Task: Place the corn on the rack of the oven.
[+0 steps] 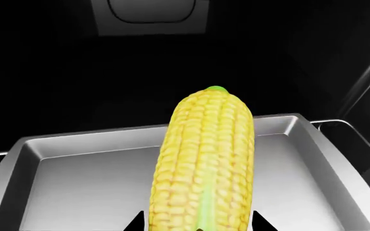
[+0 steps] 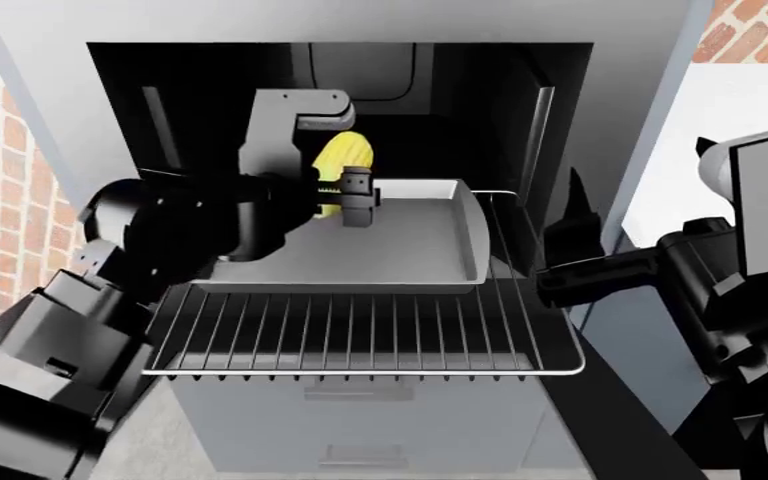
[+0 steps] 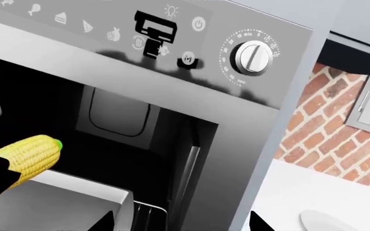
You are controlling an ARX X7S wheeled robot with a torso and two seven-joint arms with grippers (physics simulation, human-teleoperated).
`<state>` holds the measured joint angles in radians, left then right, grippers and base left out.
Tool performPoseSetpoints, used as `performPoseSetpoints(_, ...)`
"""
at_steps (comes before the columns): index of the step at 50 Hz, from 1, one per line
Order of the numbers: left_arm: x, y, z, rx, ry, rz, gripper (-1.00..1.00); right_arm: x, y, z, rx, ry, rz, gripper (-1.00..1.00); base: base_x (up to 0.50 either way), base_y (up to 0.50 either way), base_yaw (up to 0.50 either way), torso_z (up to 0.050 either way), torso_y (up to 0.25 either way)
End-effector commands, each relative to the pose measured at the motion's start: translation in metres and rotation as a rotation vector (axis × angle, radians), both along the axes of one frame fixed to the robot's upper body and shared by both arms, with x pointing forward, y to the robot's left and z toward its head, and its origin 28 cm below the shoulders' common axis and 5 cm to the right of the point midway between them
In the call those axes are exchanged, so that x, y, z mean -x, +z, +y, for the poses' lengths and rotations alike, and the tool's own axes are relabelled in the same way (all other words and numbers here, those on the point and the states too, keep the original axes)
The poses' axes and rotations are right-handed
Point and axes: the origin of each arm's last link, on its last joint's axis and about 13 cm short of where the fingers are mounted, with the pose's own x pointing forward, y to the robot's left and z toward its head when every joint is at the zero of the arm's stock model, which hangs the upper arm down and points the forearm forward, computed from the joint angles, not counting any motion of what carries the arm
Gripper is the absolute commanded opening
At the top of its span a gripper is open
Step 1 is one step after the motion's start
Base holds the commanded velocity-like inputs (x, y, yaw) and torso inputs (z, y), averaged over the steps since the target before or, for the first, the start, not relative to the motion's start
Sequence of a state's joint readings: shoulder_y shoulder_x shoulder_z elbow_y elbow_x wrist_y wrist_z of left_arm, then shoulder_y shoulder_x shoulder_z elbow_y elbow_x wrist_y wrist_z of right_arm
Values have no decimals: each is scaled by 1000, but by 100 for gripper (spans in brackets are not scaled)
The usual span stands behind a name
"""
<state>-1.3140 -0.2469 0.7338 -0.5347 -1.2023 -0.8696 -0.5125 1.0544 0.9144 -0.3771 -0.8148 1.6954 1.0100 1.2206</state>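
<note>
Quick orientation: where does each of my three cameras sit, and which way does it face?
Head: high, looking down at the oven, the pulled-out rack and both arms.
Left wrist: behind the left gripper, along the corn over the tray; fingertips show.
Right wrist: beside the oven, facing its control panel; fingertips show.
All three show the corn and tray.

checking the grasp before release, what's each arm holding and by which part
The left gripper holds the corn by its lower end, the green tip pointing away into the oven. The right gripper holds nothing.

Left claw (image 2: pixel 352 196) grips the corn (image 2: pixel 343 160) — above the tray (image 2: pixel 398 250).
</note>
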Motion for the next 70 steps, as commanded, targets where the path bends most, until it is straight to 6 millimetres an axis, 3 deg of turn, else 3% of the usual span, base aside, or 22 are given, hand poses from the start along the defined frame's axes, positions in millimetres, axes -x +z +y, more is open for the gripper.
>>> performPoseSetpoints(1,-8,-2,-2,-11,23,1,-100,-1,-2,-1,0,-4,2,100,0,0,0,0,0)
performPoseSetpoints(37,-9,-12,-3,-18,16,23,-100,0,-4,-2,2,-11,5,100,0,0,0,0,1)
performPoseSetpoints(38,-8,-11,-3,-16,9,22,100,0,-3,-2,2,-11,4,100,0,0,0,0,0)
performPoseSetpoints(56,-4,9,2,29,6,-31,100,2,-1,-1,6,-10,-7,100,0,0,0,0,0)
performPoseSetpoints(70,36,24,21,85,-3,-77,100,10,2,2,10,-11,-16,100,0,0,0,0,0)
